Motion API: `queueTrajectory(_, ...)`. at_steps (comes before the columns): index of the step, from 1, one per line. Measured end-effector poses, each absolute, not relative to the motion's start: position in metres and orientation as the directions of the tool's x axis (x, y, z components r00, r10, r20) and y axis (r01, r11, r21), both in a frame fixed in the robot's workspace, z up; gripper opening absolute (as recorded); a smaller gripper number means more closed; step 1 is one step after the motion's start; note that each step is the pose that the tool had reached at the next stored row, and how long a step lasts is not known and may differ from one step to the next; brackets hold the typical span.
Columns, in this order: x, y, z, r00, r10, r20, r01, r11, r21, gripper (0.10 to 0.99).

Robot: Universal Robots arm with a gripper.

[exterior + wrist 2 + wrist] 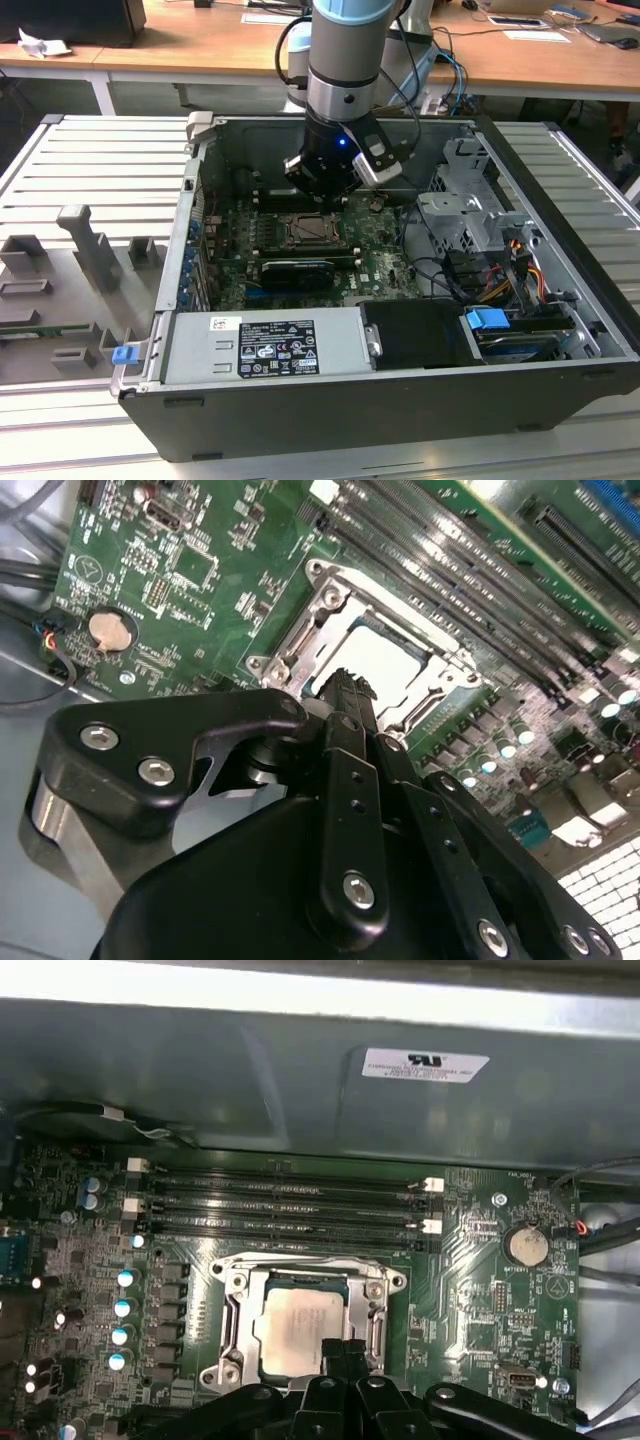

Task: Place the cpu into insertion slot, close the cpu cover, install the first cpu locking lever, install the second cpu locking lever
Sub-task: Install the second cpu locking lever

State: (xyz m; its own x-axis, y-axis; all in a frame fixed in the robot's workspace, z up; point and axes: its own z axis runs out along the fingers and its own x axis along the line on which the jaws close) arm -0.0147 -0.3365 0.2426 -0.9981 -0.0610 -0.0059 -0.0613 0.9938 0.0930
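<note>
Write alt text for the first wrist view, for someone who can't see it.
A silvery square cpu sits in its socket on a green motherboard, framed by the metal cpu cover. The black gripper reaches over the chip's near edge, with long memory slots beyond.

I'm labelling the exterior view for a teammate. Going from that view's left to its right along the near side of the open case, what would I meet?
Blue clip → silver power supply → black cover → blue tab.
</note>
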Motion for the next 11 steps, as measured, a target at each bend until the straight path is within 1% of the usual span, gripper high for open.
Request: queueTrajectory(11, -0.015, -0.360, 0.242, -0.998, -0.061, -0.004, -0.061, 0.994, 0.095, 0.106)
